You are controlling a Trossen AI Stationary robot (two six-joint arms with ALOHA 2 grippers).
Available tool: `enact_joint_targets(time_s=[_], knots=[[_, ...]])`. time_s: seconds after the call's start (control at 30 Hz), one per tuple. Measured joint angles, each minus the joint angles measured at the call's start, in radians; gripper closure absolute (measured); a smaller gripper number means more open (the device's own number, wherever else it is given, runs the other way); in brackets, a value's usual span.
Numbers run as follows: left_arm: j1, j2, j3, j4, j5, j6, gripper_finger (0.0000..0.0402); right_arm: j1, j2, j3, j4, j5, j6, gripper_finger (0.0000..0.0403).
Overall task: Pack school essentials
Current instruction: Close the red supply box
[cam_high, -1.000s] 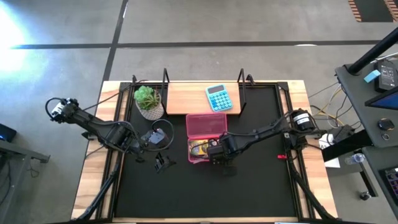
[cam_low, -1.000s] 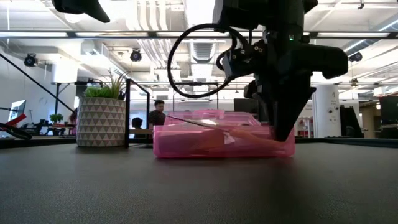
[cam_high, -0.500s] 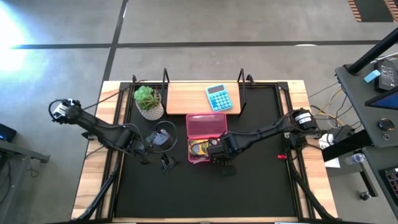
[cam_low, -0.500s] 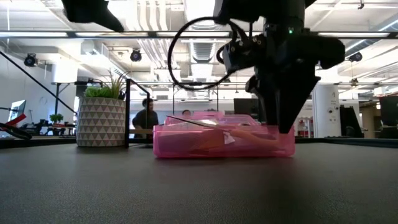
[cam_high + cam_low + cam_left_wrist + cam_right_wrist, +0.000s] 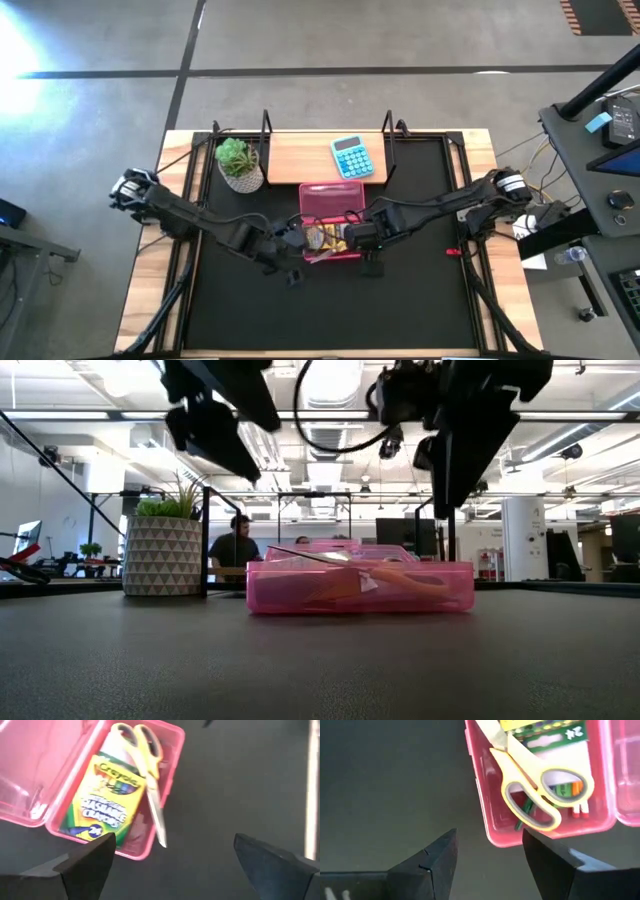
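Scissors, yellow-handled with grey inner loops (image 5: 532, 785), lie in the translucent pink plastic case (image 5: 332, 218), resting slantwise on top of the yellow-green crayon box (image 5: 102, 797). In the left wrist view the blade tip crosses over the case's rim onto the black mat surface (image 5: 400, 300); the handles lie at the far end of the case from that tip. Under the handle loops, in the right wrist view, a bit of orange and a bit of green show; too small to tell what they are.

Right hand (image 5: 362, 240): raised above the case's near right corner, fingers spread, nothing between them. Scissor handles lie just ahead of its fingertips (image 5: 432, 865), apart from them. In the low view it hangs clear above the case wall.

Left hand (image 5: 288, 245): just beside the case's left side, also raised, fingers spread wide and empty. Crayon box and scissor blade sit ahead of its fingers (image 5: 90, 860).

Behind both hands: light-blue calculator (image 5: 351, 158) on a pale wooden board (image 5: 300, 160), and a small green plant in a patterned pot (image 5: 238, 163) to the left of it. Pink hinged lid lies open toward the calculator.
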Motion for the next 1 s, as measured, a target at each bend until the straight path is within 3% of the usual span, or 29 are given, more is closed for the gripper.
enact_joint_targets(time_s=[0.1,0.27,0.43,0.6,0.83,1.0], knots=[[0.036,0.007,0.0,0.002,-0.016,-0.003,0.0013,0.0,-0.058,-0.03,0.003,0.023,0.019,0.019],[0.082,-0.006,0.0,0.002,-0.037,0.058,0.0013,-0.003,-0.178,-0.143,0.067,0.162,0.062,0.019],[0.084,-0.004,-0.005,0.003,0.007,0.164,0.0013,-0.068,-0.285,-0.296,0.265,0.211,0.101,0.019],[0.086,0.006,-0.053,0.073,0.008,0.177,0.0013,-0.18,-0.329,-0.405,0.45,0.209,0.139,0.019],[0.074,0.007,-0.164,0.14,0.007,0.064,0.0013,-0.248,-0.358,-0.434,0.468,0.207,0.108,0.019],[0.055,0.007,-0.24,0.163,-0.007,-0.092,0.0013,-0.303,-0.359,-0.433,0.477,0.27,0.093,0.019]])
